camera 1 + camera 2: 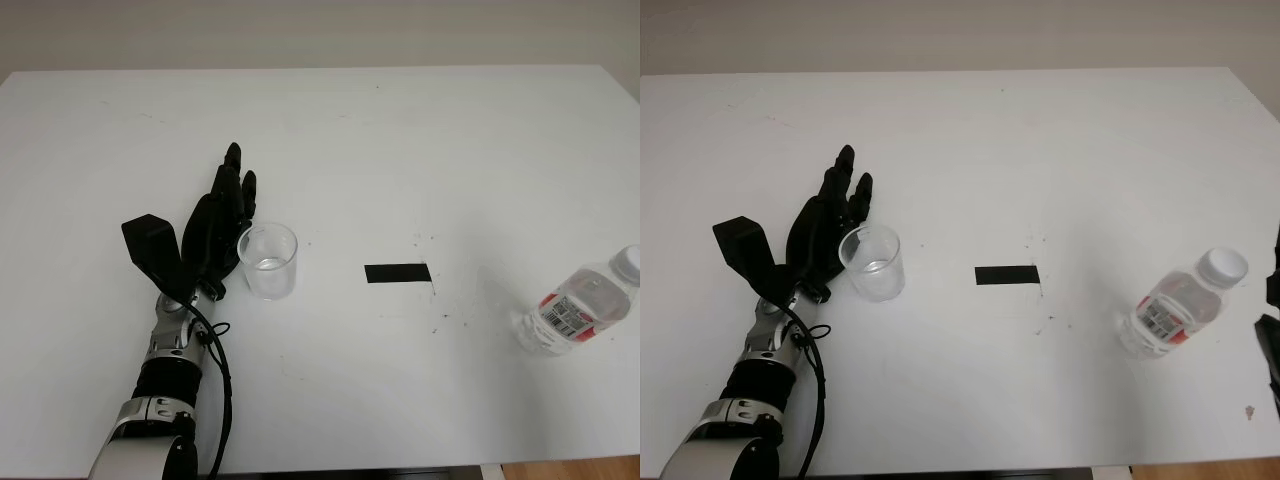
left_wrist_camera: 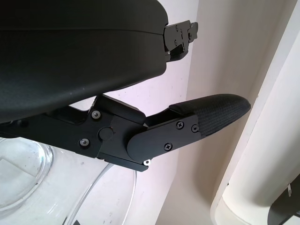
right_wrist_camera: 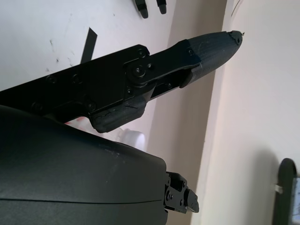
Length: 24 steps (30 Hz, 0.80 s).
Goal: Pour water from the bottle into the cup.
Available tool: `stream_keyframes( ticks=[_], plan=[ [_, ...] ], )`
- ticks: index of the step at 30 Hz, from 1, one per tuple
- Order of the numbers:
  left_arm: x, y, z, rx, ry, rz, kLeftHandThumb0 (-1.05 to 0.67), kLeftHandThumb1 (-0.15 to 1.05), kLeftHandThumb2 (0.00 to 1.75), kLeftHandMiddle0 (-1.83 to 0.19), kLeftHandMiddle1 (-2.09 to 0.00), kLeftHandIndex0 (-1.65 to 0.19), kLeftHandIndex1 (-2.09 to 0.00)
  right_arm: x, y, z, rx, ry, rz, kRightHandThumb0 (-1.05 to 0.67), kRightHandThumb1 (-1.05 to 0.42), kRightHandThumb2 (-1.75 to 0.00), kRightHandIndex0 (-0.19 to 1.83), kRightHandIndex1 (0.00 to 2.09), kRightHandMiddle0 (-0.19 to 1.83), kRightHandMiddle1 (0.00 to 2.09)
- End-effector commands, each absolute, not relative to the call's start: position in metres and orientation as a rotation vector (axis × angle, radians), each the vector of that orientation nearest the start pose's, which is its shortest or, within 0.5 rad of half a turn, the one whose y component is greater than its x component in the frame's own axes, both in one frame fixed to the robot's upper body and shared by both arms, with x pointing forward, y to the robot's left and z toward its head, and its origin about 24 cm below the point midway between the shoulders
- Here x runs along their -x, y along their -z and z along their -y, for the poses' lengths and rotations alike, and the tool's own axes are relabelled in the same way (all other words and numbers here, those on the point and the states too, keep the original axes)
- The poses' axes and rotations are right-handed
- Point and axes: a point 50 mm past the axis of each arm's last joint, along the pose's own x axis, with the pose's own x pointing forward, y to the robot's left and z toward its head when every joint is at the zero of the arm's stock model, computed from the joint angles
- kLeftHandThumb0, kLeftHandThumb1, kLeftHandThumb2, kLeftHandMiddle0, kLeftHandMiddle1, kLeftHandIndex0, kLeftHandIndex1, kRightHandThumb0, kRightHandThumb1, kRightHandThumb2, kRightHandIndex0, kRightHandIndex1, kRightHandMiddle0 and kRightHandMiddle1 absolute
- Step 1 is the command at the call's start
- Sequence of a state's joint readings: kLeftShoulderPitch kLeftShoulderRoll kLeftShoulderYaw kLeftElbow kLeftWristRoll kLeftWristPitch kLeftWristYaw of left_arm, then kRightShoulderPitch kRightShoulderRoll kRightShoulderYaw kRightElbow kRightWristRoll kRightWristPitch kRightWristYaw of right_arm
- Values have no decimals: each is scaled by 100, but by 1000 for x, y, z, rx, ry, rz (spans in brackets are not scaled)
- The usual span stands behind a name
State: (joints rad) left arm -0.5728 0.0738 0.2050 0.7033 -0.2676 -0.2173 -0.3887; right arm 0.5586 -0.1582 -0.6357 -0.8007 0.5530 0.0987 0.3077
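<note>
Standing beside cup (image 1: 269, 262), left hand (image 1: 215, 228) open (holds nothing); bottle (image 1: 1170, 308) well apart, right side of table (image 1: 400, 150).

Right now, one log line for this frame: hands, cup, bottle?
left hand: open, beside cup | right hand: open, right table edge | bottle: capped, untouched | cup: upright | pour: not started

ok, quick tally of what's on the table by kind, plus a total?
Cups: 1, the clear cup beside the open left hand.
Bottles: 1, the water bottle near the table's right edge, cap on.
Black tape strips: 1, the tape between cup and bottle.
Total: 3 things on the white table.
The right hand is near the bottle, open.
</note>
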Motion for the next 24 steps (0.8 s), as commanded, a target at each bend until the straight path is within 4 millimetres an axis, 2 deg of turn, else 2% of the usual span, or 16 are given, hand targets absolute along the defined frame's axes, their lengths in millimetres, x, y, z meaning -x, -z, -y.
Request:
stream_keyframes(
  ticks=[1, 10, 24],
  plan=[
    [-349, -64, -160, 244, 265, 99, -88, 105, 74, 17, -5, 19, 0, -107, -149, 265, 67, 152, 287, -95, -104, -6, -19, 0, -19, 0],
    [-351, -66, -162, 243, 278, 102, -88, 105, 73, 18, -5, 19, 0, -113, -122, 251, -10, 174, 207, -102, -105, -6, -19, 0, -18, 1],
    [-350, -67, -164, 248, 267, 113, -87, 105, 73, 18, -5, 19, -1, -138, -102, 238, 3, 104, 142, -100, -105, -9, -19, 0, -19, 0]
  ],
)
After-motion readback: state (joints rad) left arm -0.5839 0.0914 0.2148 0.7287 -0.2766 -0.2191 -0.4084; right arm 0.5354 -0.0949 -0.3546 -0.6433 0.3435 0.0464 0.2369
